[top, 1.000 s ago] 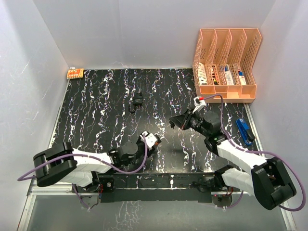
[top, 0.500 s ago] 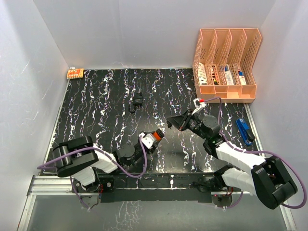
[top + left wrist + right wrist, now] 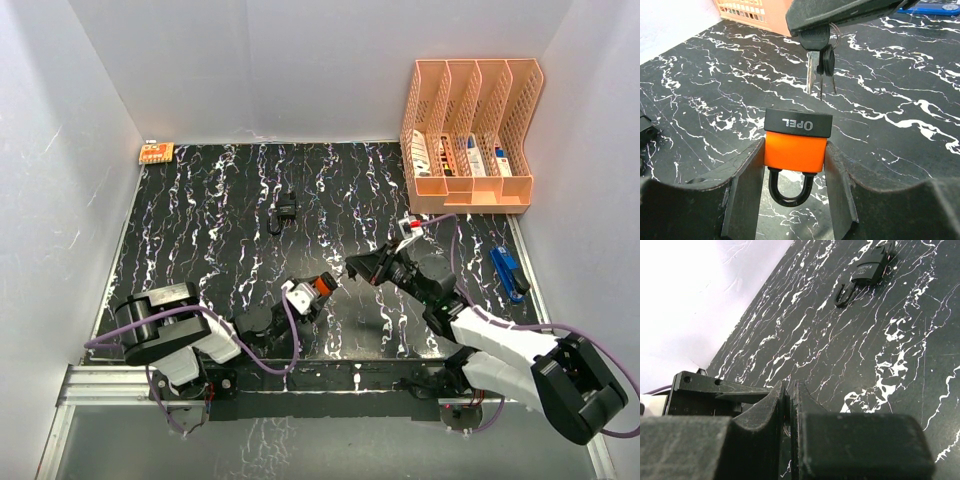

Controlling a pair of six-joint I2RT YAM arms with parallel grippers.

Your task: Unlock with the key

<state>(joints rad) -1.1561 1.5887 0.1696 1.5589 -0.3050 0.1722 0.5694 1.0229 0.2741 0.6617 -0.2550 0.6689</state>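
Now right gripper (image 3: pixel 361 265) has drawn closer, pressed together on key (image 3: pixel 812 70), blade hanging just beyond left gripper (image 3: pixel 320 288). Left pinches padlock (image 3: pixel 797 145) by its sides, keyhole end outward — insertion likely next. Open table (image 3: pixel 200 240) around both hands; spare lock (image 3: pixel 286 208) well beyond.
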